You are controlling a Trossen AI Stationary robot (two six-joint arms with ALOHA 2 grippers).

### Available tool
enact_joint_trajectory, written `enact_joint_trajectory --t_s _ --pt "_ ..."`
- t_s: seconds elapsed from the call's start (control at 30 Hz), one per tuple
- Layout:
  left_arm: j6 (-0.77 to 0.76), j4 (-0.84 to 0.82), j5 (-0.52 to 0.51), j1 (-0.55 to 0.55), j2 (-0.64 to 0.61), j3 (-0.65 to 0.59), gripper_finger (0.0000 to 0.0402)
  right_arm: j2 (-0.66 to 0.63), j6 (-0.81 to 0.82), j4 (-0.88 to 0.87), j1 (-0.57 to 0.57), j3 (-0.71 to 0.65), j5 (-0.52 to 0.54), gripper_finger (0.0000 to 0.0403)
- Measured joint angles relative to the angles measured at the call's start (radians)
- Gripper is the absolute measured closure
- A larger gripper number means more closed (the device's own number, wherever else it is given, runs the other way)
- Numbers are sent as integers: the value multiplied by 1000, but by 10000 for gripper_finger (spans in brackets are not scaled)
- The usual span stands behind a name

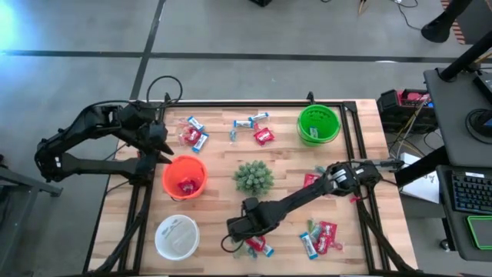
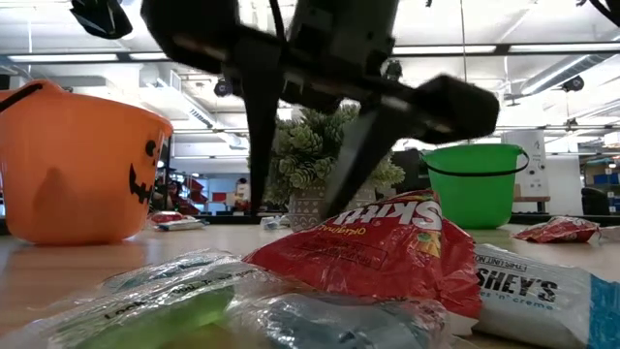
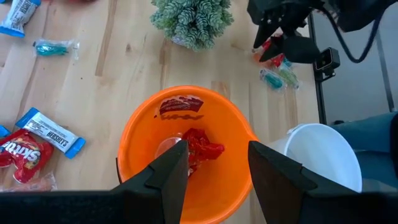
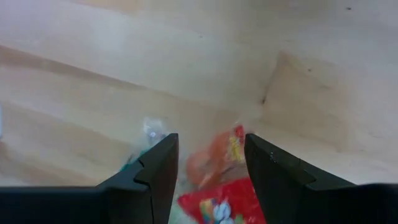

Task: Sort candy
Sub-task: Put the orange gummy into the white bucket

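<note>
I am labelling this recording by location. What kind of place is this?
Probably a robotics lab or open workshop, not a home. A wooden worktable stands on a bare concrete floor, a desk with a keyboard sits beside it, and the low view shows long ceiling lights over a large open room.

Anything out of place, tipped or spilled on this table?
Nothing stands out. The orange bucket, green bucket and white bowl sit upright, the plant stands mid-table, and the loose candy is simply unsorted.
</note>
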Motion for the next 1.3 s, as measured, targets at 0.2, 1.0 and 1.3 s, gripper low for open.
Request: enact_joint_trajectory --t_s 0.2,1.0,1.3 --pt "0 0 0 0 0 0 251 0 8 18 1 -29 -26 227" --pt "23 1 0 0 0 0 251 -4 8 117 2 -125 -85 297" --pt "20 0 0 0 0 0 251 -3 -39 101 2 -104 -80 387"
